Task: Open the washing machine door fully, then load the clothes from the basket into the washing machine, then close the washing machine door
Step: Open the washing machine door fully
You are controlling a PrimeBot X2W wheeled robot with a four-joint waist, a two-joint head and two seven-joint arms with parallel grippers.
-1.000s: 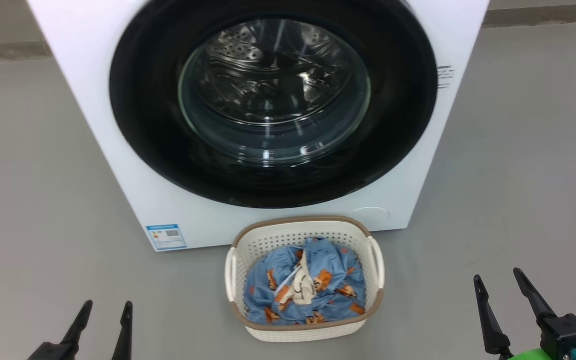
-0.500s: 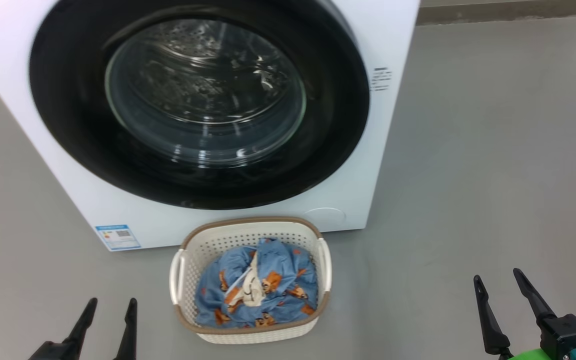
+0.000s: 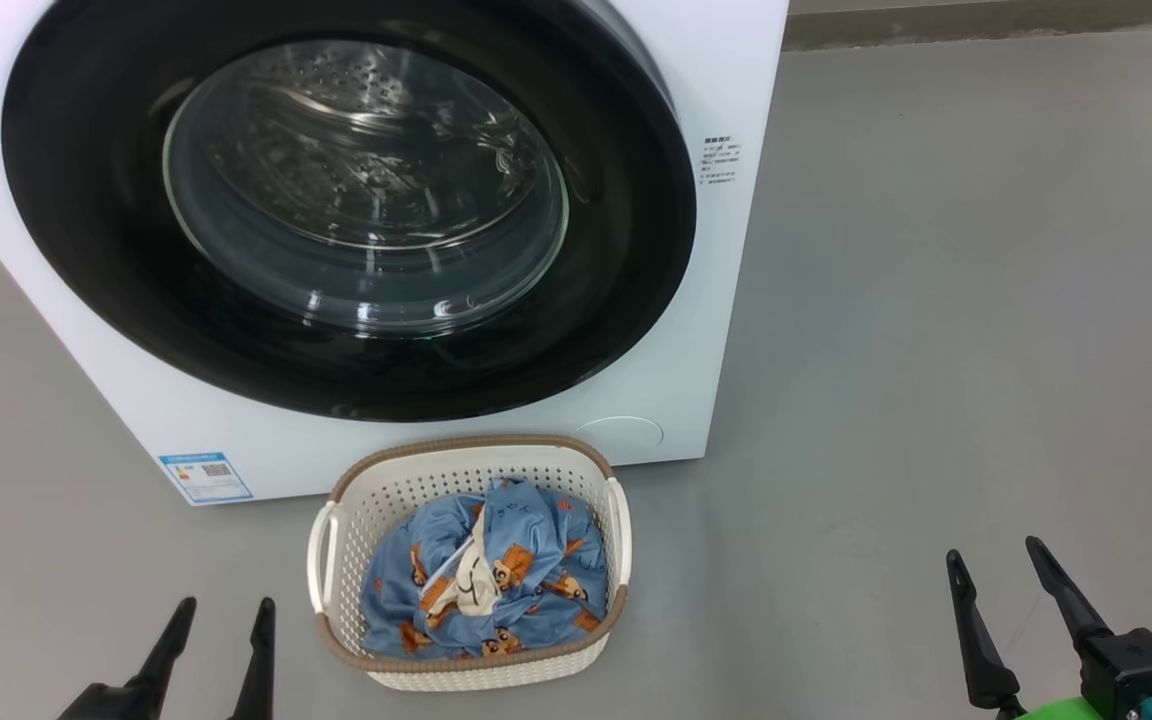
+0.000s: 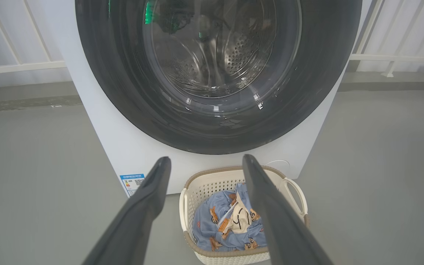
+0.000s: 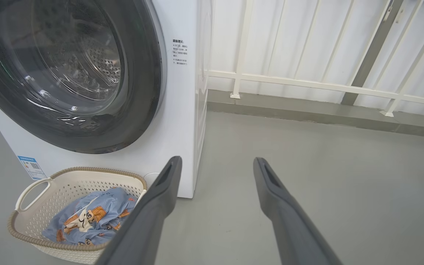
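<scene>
Since the door (image 3: 356,200) sits shut, flat against the front of the washing machine (image 3: 286,440), the opening step seems not yet begun, and the drum behind the glass looks bare. The basket (image 3: 476,440) stands on the floor (image 3: 936,350) just in front of the washing machine, close against its foot and under the lowest curve of the door. I judge it is set there so the clothes (image 3: 526,590) need only a short lift to the opening. They lie bunched inside the basket, with nothing hanging over its rim.

Both grippers hang well back from the washing machine, fingers pointing toward it. The left gripper (image 3: 225,606) has its fingers spread with nothing between them, roughly in line with the blue sticker (image 3: 204,478) at the machine's lower left corner. The right gripper (image 3: 994,548) is likewise spread and empty, out past the machine's right side over bare floor. Held apart like this, either one is ready to reach for the door's edge. I cannot tell which side carries the hinge. The door's rim appears to pass above the basket, so the swing should clear it.
</scene>
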